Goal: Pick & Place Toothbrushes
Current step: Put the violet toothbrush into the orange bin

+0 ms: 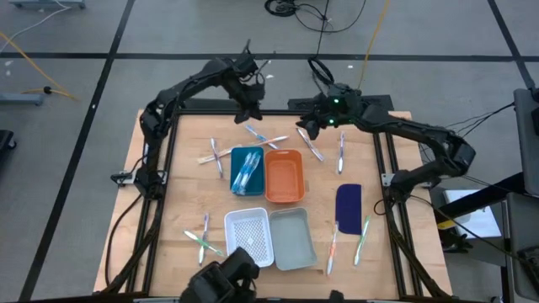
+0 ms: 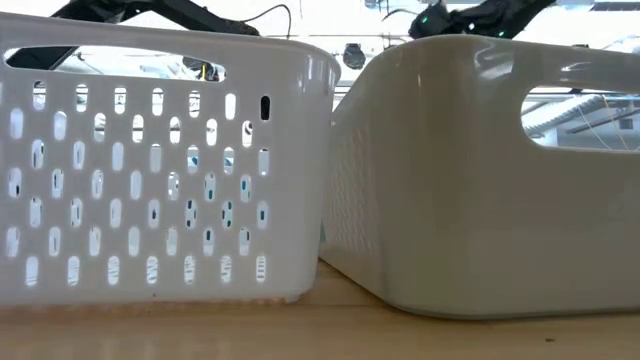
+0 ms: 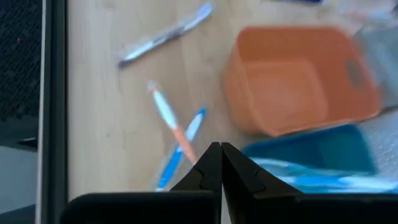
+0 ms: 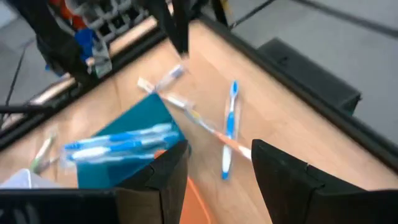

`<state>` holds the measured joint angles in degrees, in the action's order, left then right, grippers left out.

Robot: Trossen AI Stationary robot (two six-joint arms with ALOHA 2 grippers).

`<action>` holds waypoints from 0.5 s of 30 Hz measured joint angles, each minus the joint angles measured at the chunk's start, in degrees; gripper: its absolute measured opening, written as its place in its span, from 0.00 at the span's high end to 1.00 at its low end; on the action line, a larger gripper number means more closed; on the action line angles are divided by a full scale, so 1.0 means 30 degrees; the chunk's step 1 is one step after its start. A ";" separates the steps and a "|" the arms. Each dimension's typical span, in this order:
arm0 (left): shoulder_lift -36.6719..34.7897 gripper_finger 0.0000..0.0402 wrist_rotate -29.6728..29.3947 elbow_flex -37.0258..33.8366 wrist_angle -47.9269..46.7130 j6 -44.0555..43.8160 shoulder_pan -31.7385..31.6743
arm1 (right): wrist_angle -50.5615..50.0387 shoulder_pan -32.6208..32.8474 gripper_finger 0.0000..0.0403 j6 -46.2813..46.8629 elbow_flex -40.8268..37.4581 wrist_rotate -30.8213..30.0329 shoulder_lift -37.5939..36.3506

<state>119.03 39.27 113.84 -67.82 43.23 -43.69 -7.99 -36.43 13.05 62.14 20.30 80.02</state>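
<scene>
- The left gripper (image 3: 221, 163) has its fingers pressed together with nothing between them. It hangs above the table's far edge, just past the crossed toothbrushes (image 3: 177, 138), probably lining up a pick.
- The right gripper (image 4: 219, 168) is partly open and empty. The same crossed pair (image 4: 219, 132) lies ahead of it, so either arm could take one.
- The blue tray (image 1: 247, 169) sits nearer the front than both grippers and already holds a few blue-and-white brushes (image 4: 118, 142), so it looks like the drop spot for that colour.
- The orange tray (image 1: 284, 175) beside it is empty.
- More toothbrushes (image 1: 216, 156) lie scattered around the trays.
- The brushes are thin whitish sticks with blue or orange accents, flat on the wood (image 1: 181, 198).
</scene>
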 joint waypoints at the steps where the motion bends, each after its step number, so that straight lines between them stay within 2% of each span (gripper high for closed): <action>1: -0.0225 0.99 0.0369 0.0000 -0.0049 -0.0090 -0.0158 | 0.0003 -0.0076 0.58 -0.0060 0.0104 0.0216 0.0419; 8: -0.1634 0.99 0.1196 0.0000 0.0008 -0.0681 -0.0786 | -0.0355 -0.0714 0.58 -0.0867 0.1482 0.1440 0.3371; 15: -0.3104 0.99 0.2084 0.0000 0.0106 -0.1140 -0.1173 | -0.4917 -0.0921 0.58 -0.2905 0.5264 0.1757 0.6206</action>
<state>109.72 45.52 113.84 -67.50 39.81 -47.21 -22.74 -39.19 4.33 77.93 25.57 98.64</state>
